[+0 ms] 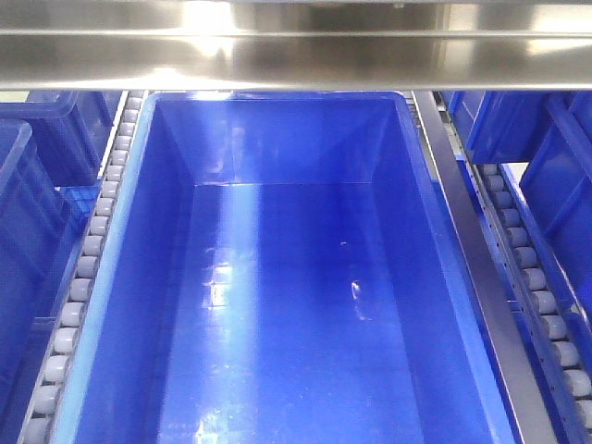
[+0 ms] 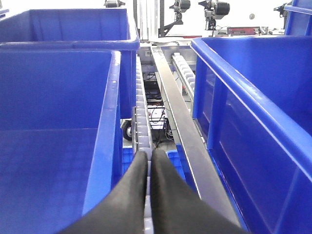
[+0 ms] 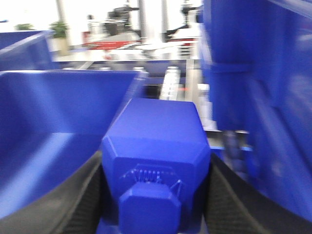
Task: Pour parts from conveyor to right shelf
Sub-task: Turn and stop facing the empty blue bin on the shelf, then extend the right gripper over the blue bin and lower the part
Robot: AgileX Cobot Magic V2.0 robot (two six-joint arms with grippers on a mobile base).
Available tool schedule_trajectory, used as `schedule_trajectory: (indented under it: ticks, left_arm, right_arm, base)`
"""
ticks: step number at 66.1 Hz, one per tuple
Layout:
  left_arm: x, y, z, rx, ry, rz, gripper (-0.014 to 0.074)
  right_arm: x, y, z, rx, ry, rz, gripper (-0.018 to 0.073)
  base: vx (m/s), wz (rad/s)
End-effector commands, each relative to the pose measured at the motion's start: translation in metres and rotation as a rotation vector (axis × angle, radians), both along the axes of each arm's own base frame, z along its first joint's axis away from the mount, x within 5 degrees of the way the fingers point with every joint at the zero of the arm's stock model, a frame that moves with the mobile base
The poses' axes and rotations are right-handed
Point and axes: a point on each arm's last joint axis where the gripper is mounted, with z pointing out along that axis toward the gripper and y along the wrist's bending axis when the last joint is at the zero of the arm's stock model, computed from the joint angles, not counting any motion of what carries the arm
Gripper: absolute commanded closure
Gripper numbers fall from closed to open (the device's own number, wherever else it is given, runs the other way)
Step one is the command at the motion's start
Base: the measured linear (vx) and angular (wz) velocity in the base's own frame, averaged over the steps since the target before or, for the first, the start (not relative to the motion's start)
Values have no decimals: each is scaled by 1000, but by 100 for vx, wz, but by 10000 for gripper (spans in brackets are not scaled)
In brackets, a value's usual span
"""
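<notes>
Parts first: your right gripper [image 3: 155, 195] is clamped on one blue part [image 3: 156, 151], its black fingers [image 3: 83, 200] pressed against both sides and the small knob facing the wrist camera. It sits above the right shelf [image 1: 513, 351], beside the rim of a blue bin [image 3: 58, 126] — that view is blurred, so finer detail is lost. Your left gripper [image 2: 149, 161] has its fingers together, holding nothing, over the white rollers [image 2: 142, 122] between two bins. Your front view shows a large bin [image 1: 120, 277] with nothing visible inside.
</notes>
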Motion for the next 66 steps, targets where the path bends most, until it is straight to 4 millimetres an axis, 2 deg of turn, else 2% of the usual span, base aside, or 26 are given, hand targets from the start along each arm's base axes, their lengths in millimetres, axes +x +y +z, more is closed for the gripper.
schedule_trajectory:
  ticks: [1,8,19,29,35,44,51,66]
  left_arm:
    - [-2,0,14,-18,-111,-1,603]
    - [-2,0,14,-18,-111,-1,603]
    - [-2,0,14,-18,-111,-1,603]
    - [-2,0,14,-18,-111,-1,603]
    - [-2,0,14,-18,-111,-1,603]
    - [-2,0,14,-18,-111,-1,603]
    - [-2,0,14,-18,-111,-1,603]
    - [-2,0,14,-18,-112,-1,603]
  right_arm:
    - [3,4,23,-26,-49,81,561]
    - [13,13,32,-83,-10,172,557]
    - [46,37,54,-134,97,292,550]
    - [84,71,71,-156,196,385,546]
    - [108,95,74,-157,264,430,543]
    - [146,128,69,-120,384,453,538]
    - [176,151,57,-88,484,455,533]
    - [228,190,15,-171,699,465,501]
  base:
    - [0,0]
    - [0,0]
    - [0,0]
    - [0,0]
    - [0,0]
    - [0,0]
    - [0,0]
    - [0,0]
